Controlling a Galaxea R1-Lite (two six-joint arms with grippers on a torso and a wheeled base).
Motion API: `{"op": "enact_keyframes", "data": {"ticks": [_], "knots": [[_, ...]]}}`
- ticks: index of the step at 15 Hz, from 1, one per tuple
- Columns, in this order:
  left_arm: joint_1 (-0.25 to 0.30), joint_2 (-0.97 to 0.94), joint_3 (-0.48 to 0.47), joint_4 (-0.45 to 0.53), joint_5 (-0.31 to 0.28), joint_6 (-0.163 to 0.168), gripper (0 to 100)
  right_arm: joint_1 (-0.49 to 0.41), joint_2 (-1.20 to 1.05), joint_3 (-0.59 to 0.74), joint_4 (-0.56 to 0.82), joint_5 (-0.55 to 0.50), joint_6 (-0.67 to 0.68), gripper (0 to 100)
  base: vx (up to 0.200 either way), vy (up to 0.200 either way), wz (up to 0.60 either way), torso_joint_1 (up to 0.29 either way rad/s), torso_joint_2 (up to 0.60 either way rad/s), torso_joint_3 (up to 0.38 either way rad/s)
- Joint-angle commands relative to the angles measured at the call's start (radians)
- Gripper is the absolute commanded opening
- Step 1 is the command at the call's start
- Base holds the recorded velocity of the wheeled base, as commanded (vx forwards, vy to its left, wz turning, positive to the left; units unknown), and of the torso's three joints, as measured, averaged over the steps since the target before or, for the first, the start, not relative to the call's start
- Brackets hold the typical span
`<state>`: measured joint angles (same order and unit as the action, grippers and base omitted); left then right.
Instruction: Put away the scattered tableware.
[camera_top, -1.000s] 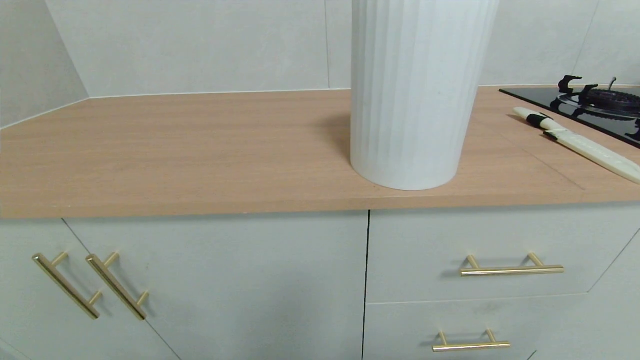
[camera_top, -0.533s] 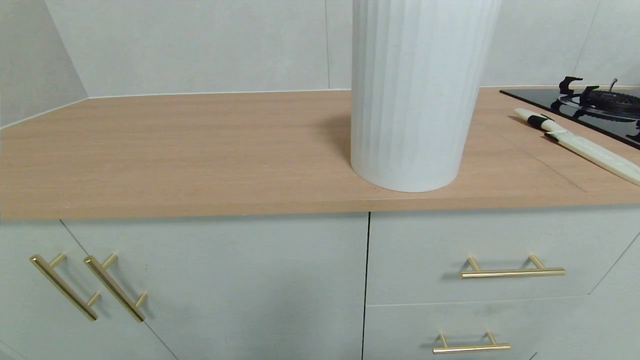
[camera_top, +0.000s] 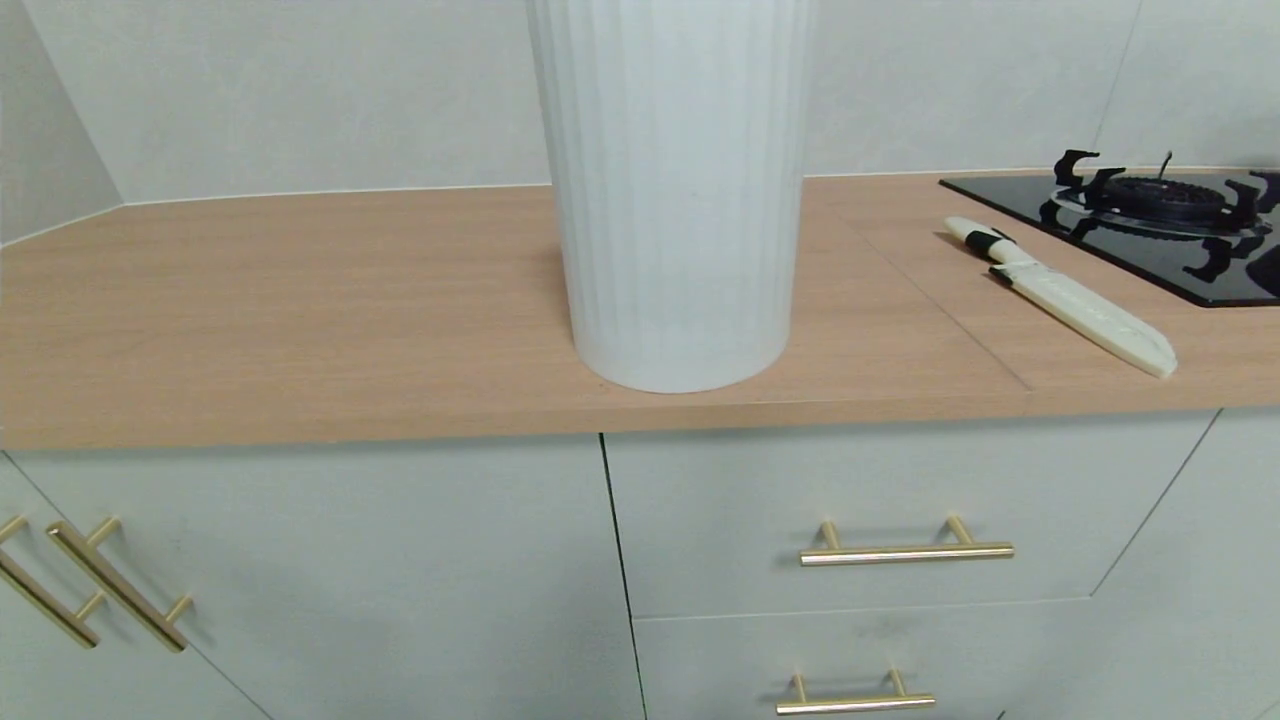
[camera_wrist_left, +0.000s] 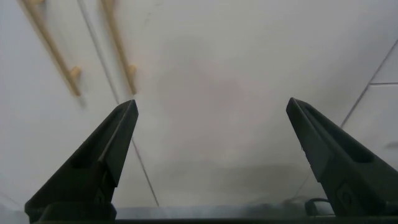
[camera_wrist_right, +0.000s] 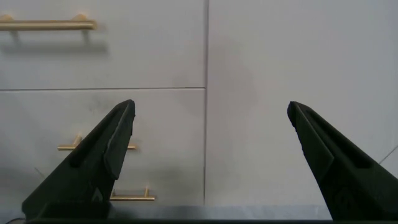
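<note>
Left tool (camera_wrist_left: 211, 106) and right tool (camera_wrist_right: 211, 106): fingers spread apart, holding nothing, facing the cabinet fronts (camera_wrist_right: 280, 74) below the counter (camera_top: 300, 320). White ribbed container (camera_top: 675, 200) stands upright at the counter's front edge. Cream knife (camera_top: 1060, 297) lies flat toward the right end, apart from the container, just beside the black hob (camera_top: 1150, 235) behind it

The white ribbed holder (camera_top: 678, 200) is cut off above

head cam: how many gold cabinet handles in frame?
4. The outer door handle and inner door handle at lower left; upper drawer handle and lower drawer handle right of centre. Others may sit off-frame.
</note>
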<state>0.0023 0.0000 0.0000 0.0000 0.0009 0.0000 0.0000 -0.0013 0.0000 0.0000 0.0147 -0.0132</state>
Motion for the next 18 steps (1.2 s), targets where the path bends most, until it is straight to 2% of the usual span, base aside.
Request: {"op": "enact_keyframes", "data": {"ticks": [1, 18], "knots": [[0.001, 0.000, 0.000, 0.000, 0.001, 0.000, 100, 0.002, 0.001, 0.000, 0.000, 0.001, -0.001, 100, 0.000, 0.000, 0.00, 0.000, 0.00, 0.000], [0.001, 0.002, 0.000, 0.000, 0.001, 0.000, 100, 0.000, 0.001, 0.000, 0.000, 0.001, -0.001, 100, 0.000, 0.000, 0.00, 0.000, 0.00, 0.000]]}}
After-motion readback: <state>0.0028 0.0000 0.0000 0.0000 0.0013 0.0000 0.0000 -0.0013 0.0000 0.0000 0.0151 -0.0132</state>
